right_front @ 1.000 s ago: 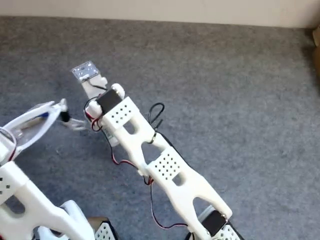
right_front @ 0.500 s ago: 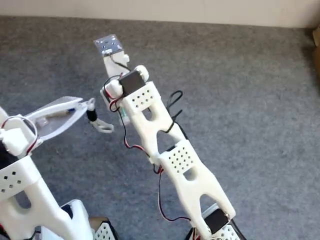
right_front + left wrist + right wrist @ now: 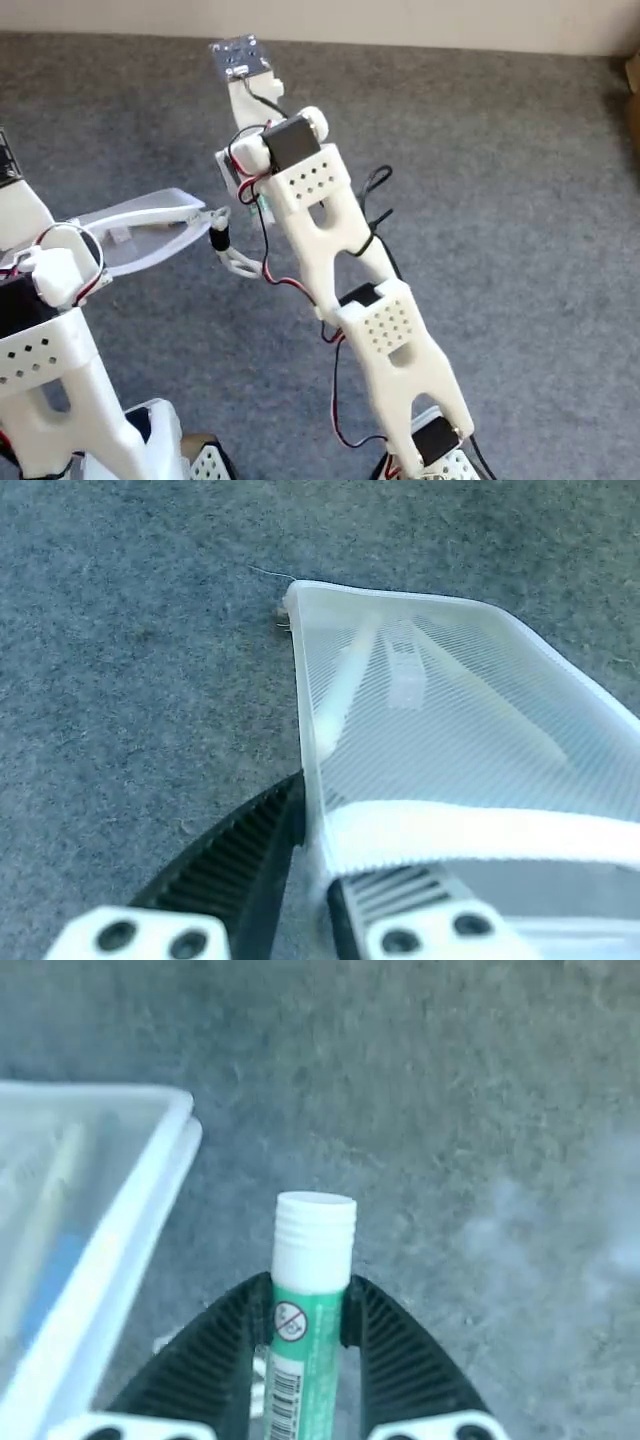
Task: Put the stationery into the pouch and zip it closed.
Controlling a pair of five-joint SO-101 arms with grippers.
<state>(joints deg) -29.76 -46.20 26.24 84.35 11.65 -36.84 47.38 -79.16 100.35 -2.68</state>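
The right end effector [image 3: 312, 1310] is closed on a green glue stick [image 3: 314, 1250], its two black ribbed fingers pressing the barrel from either side while the white cap pokes out beyond the tips. The cap is just beside the near end of the pouch [image 3: 70, 1220] but not touching it, and the pouch's two white rim bands sit slightly apart at that end. Through the wall a long pale item and a blue one show inside. The left end effector [image 3: 315, 865] is nearly shut, pinching the opposite end of the pouch at its white band, one finger on each side of the mesh. From that wrist, the translucent mesh shows a pale stick-shaped piece, thinner rods and a small rectangular piece lying within. Whether the pouch's far corner rests on the grey counter [image 3: 500, 150] or hangs just above it cannot be told. From above, the pouch [image 3: 150, 235] stretches between the two arms over the left part of the counter, back from its far edge.
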